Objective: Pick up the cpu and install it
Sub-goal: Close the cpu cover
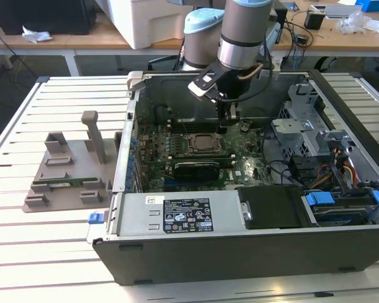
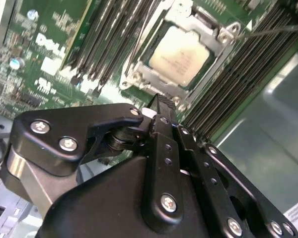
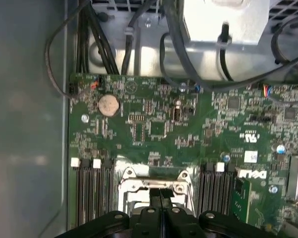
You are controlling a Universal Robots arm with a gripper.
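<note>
We find the cpu (image 2: 181, 53) lying in the socket frame (image 2: 139, 75), our tool (image 3: 160, 192) pinched shut on nothing close above it, so any downward drift could scrape its lid or skew its seating.

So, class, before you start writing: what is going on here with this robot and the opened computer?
One robot arm reaches down into the open computer case. Its gripper hangs just above the motherboard, right by the processor socket. The cpu lies inside the socket's metal frame, not in the gripper. In the first wrist view the fingers are closed together with nothing between them. Whether the frame is latched cannot be told.
</note>
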